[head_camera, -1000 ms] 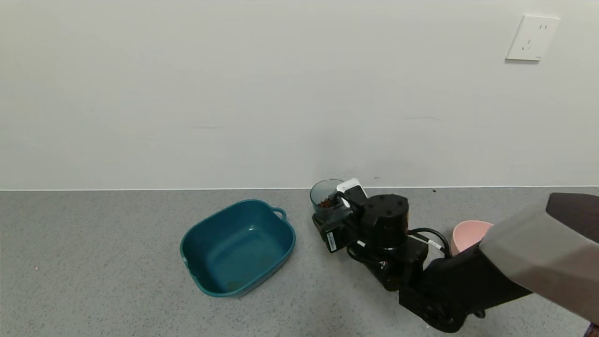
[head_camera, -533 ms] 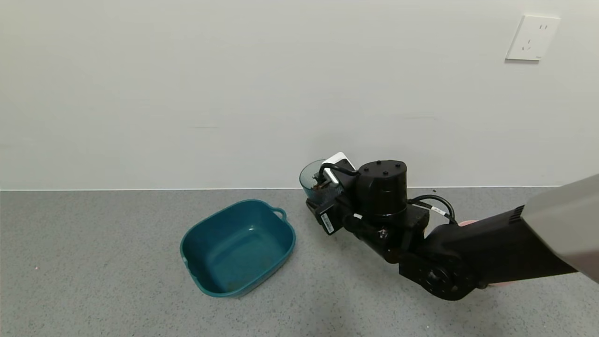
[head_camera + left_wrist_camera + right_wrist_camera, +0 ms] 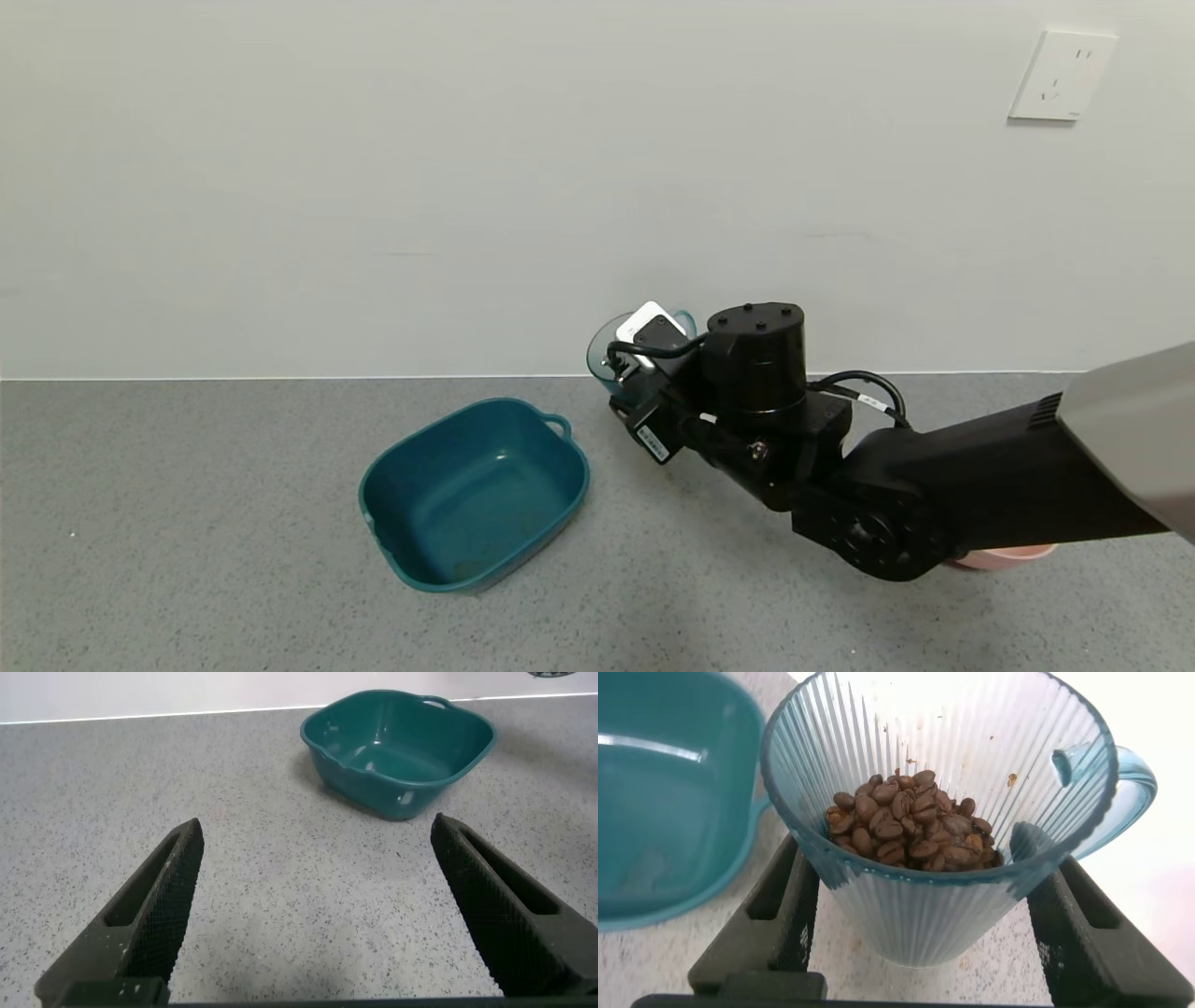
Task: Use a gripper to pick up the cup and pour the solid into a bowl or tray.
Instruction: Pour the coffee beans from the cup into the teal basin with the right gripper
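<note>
My right gripper is shut on the ribbed translucent grey-teal cup and holds it raised above the counter, to the right of the dark teal tub. In the right wrist view the fingers press both sides of the cup. Brown beans lie in it, its loop handle points away, and the tub lies just beside it. My left gripper is open and empty over bare counter, with the tub farther ahead.
A round pink bowl sits mostly hidden under my right arm. The wall runs close behind the counter. A white socket is high on the wall at the right.
My right gripper has lifted the cup off the counter and carried it up and slightly left toward the tub. The arm now covers most of the pink bowl.
</note>
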